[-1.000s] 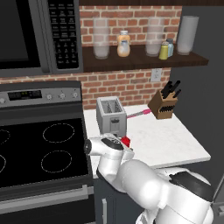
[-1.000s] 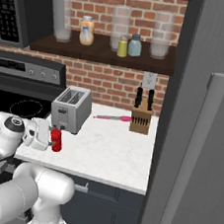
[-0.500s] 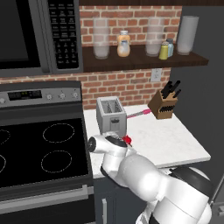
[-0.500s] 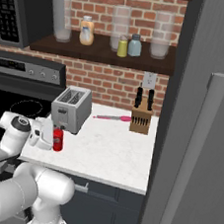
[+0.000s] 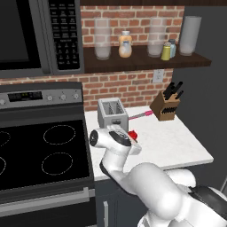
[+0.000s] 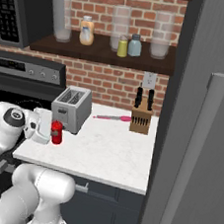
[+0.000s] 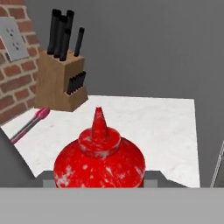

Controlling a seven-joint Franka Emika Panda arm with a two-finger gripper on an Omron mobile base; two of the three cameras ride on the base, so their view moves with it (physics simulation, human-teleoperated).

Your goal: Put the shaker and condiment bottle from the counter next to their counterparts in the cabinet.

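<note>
Task looks abt halfway, going by how things lie: the shaker (image 6: 122, 47) (yellow-green, grey-brown cap) stands up in the cabinet (image 6: 155, 63) just beside the pale blue shaker (image 6: 135, 46), so that half reads as done. In the left base view the same pair sits toward the shelf's right end, between two tall glass jars (image 5: 190, 35). What's left is the condiment bottle (image 6: 56, 132): red, upright, held just above the bench (image 6: 113, 156) near its front-left corner, just in front of the toaster (image 6: 72, 109). Its counterpart, the peach-orange bottle (image 6: 86, 31) w/ white cap, is well apart, up on the shelf's left part near another jar. So the red one has to be carried up-left to sit beside it; already a little off the bench as far as the pics show. Tool (image 6: 46, 128): down just above bench level right at the red bottle; in the right base view the white hand presses against the bottle's left side. Hand view looks straight over the bottle's pointed cap (image 7: 99, 124) and shoulder, which sit dead centre and v. close, w/ the knife block (image 7: 60, 83) and a pink-handled utensil (image 7: 30, 124) beyond. Fingertips themselves aren't clear in any view, but the jaws have closed in to about bottle width w/ the bottle between them, so I read it as gripping the bottle, partway open only b/c of the bottle's body. Whether the grip is firm can't be told.
</note>
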